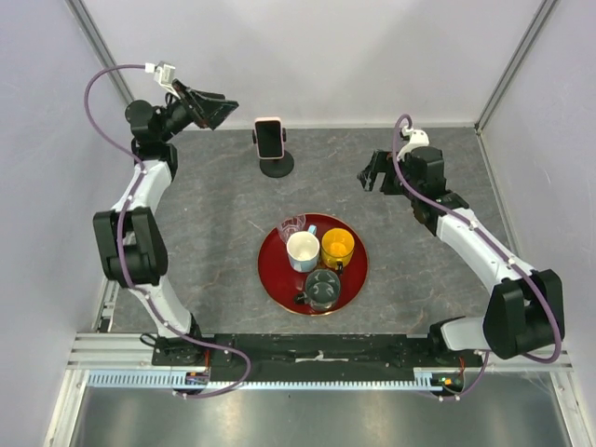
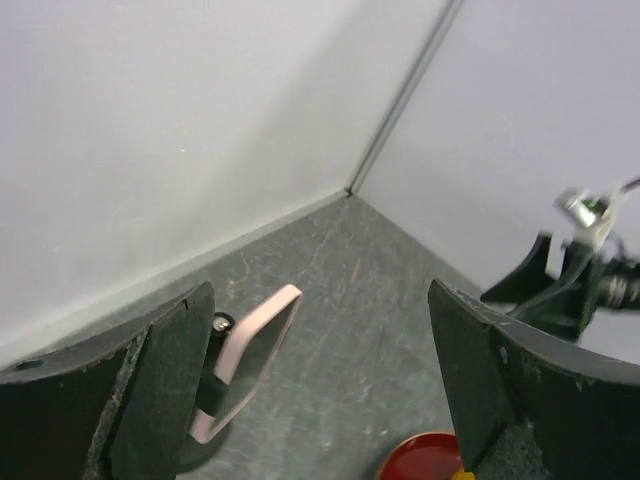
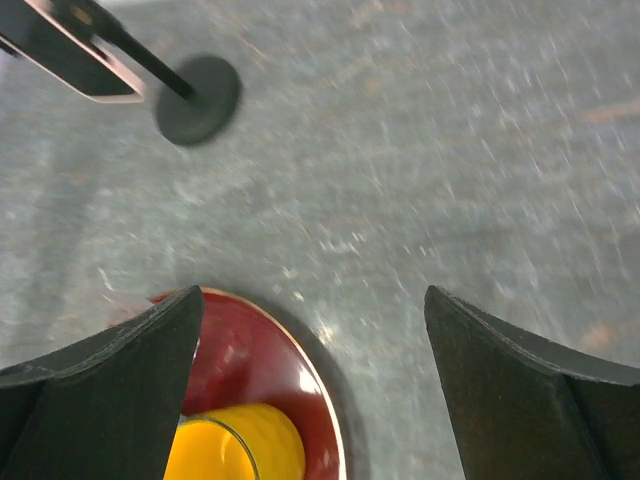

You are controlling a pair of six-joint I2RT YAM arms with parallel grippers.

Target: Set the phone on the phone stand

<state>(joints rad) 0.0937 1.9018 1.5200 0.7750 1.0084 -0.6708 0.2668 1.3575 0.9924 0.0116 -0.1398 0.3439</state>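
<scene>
My left jaws are spread wide and hold nothing. In the left wrist view the two dark pads frame bare counter [image 2: 350, 330], with the phone [image 2: 250, 325] showing just inside the left pad, pale pink edge toward me, not touched by either pad. My right jaws are released as well, gaping and empty. The right wrist view looks down between them at grey counter, with the rim of the red tray [image 3: 300, 370] and a yellow cup [image 3: 235, 445] at the bottom. From the top camera, the left arm [image 1: 140, 205] reaches up to the far left corner with its jaws raised to the left of the phone [image 1: 269, 138], near it but apart. The right arm [image 1: 466, 233] stretches in from the right, its jaws hanging over the counter [image 1: 214, 233] to the right of the phone stand [image 1: 277, 166], also apart. The phone sits upright in the top bracket of the stand, screen dark, at the far middle of the counter. The round black base [image 3: 197, 100] rests flat on the surface, the thin post rising from it to the phone [image 3: 70, 50]. Nearer to me than the stand lies the red tray [image 1: 270, 270], carrying a white cup [image 1: 303, 250], the yellow cup [image 1: 337, 247], a clear glass [image 1: 291, 226] and a dark glass mug [image 1: 322, 289].
</scene>
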